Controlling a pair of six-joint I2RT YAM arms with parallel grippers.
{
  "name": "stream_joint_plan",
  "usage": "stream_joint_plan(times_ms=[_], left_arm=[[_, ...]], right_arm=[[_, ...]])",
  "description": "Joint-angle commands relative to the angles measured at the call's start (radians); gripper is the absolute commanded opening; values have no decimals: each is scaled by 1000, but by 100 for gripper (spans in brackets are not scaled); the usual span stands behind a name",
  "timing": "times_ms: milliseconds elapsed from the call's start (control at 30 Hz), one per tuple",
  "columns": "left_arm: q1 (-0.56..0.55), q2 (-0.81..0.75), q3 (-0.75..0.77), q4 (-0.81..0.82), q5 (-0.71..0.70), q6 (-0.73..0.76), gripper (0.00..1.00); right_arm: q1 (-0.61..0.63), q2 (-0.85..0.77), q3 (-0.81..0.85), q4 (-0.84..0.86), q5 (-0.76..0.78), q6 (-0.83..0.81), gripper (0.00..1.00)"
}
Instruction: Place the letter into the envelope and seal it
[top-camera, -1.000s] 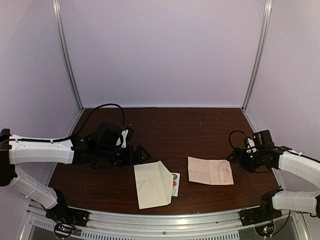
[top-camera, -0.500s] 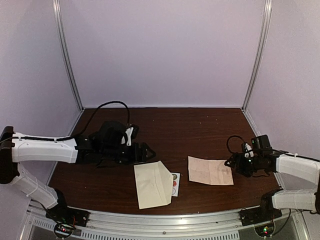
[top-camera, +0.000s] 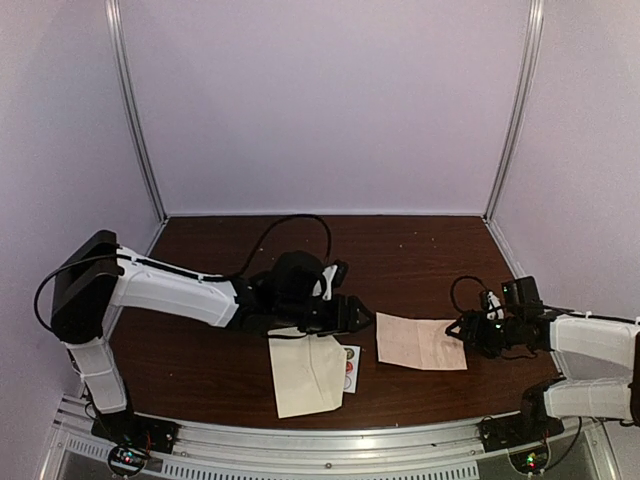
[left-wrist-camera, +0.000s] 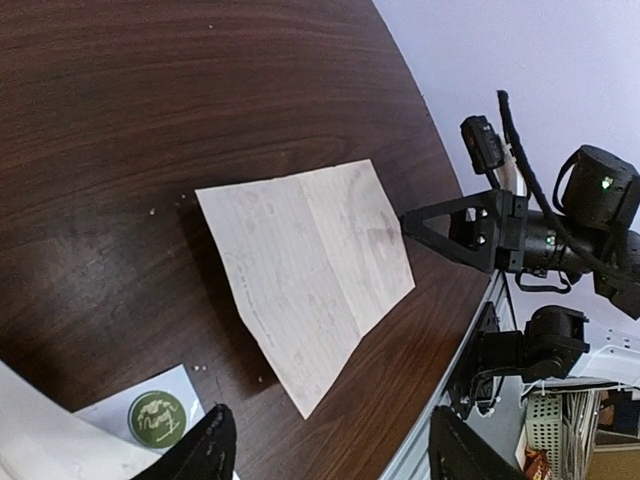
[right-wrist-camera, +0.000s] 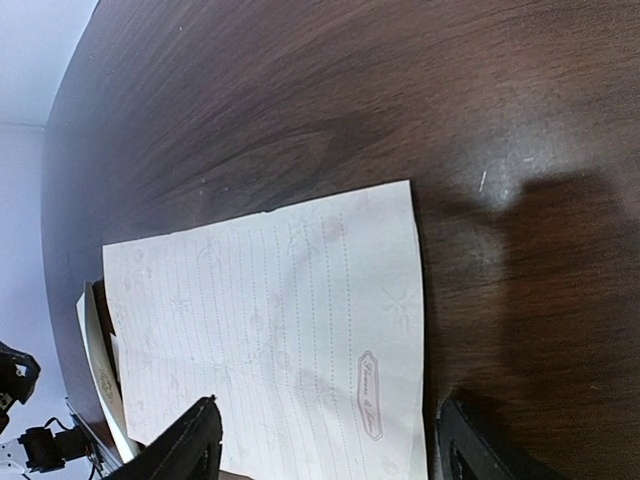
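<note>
The cream envelope (top-camera: 305, 372) lies flat at the table's near middle; only a corner of it shows in the left wrist view (left-wrist-camera: 20, 445). The pinkish lined letter (top-camera: 420, 342) lies flat to its right, unheld, and shows in both wrist views (left-wrist-camera: 310, 265) (right-wrist-camera: 270, 340). My left gripper (top-camera: 355, 318) is open and empty, hovering just behind the envelope and pointing at the letter's left edge (left-wrist-camera: 335, 455). My right gripper (top-camera: 455, 328) is open and empty at the letter's right edge, jaws straddling that edge (right-wrist-camera: 330, 450).
A small white card of round stickers (top-camera: 349, 367) lies against the envelope's right side, between envelope and letter, with a green sticker (left-wrist-camera: 157, 417) near my left finger. The table's near edge rail (top-camera: 330, 440) runs just in front of the papers.
My left arm has swung far to the right, from left of the envelope to just behind it, near the letter. My right gripper has stayed at the letter's edge.
</note>
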Motion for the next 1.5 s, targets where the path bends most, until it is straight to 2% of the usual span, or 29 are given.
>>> stream_joint_plan(times_ms=[0, 500, 800, 900, 967, 1067, 1300, 1467], left_arm=[[-12, 114, 97, 106, 71, -17, 66], [-31, 340, 217, 85, 92, -80, 60], [-39, 397, 256, 99, 113, -105, 46], [-41, 402, 255, 122, 108, -115, 35], [-44, 400, 258, 132, 102, -116, 24], [-45, 378, 266, 131, 88, -94, 0], [-46, 163, 231, 100, 9, 59, 0], [-47, -28, 230, -24, 14, 212, 0]], right_arm=[[7, 5, -25, 10, -23, 18, 75], [14, 2, -21, 10, -27, 24, 75], [19, 1, -21, 16, -29, 31, 75], [22, -2, -21, 17, -29, 32, 75], [22, -9, -21, 15, -29, 36, 74], [22, -32, -7, -4, -30, 42, 75], [21, -134, 121, -130, 40, 31, 82], [21, -228, 165, -79, -52, 48, 89]])
